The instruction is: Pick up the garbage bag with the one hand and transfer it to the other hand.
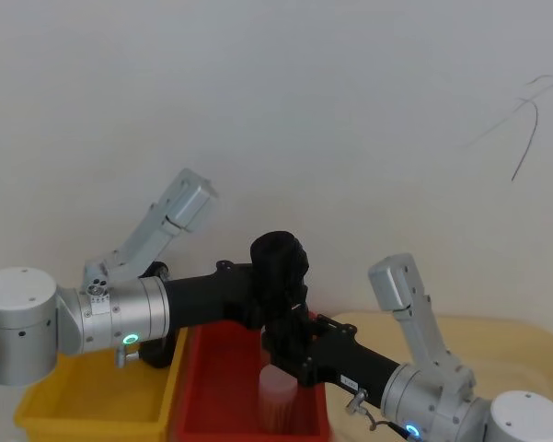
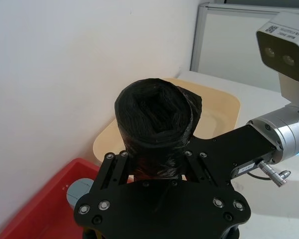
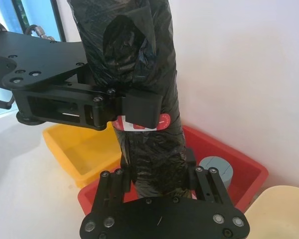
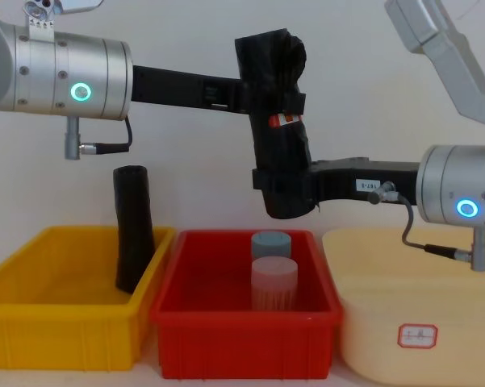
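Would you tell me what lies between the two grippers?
The chest view shows the garbage bag there, its red-and-white label just below the left gripper, above the right gripper.

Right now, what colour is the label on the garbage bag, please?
Red and white label on the garbage bag, clearest in right wrist view.

The garbage bag [image 4: 281,153] is showing crinkled, faintly glossy black plastic film with a paper label [image 4: 284,120], the left gripper [image 2: 156,160] and right gripper [image 3: 156,175] are looking matt black with shiny screw heads [image 3: 219,218], and the red bin [image 4: 242,343] at its six o'clock is showing smooth plastic.
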